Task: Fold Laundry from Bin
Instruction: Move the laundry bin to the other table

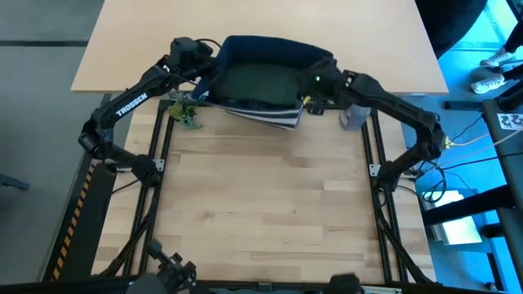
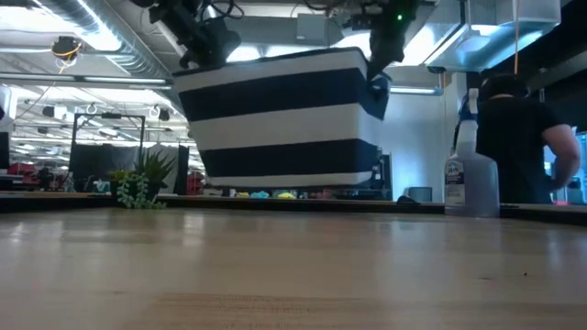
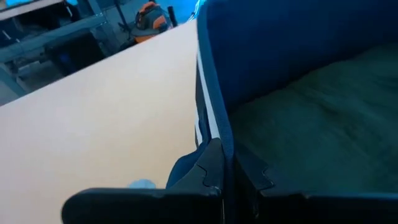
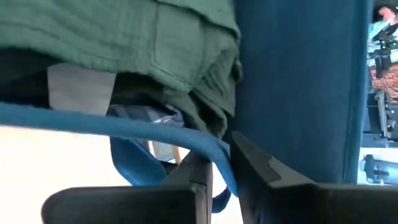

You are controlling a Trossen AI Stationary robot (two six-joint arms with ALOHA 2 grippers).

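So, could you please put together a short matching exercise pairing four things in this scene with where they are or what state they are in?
Things:
1. bin
2. olive-green garment
3. spray bottle
4. small green plant

States:
a. standing on the table near the right arm
b. lifted clear of the table, tilted, a gripper on each side rim
c. on the table beside the left arm
d. lying on top inside the bin

Pairs: 1-b, 2-d, 3-a, 4-c
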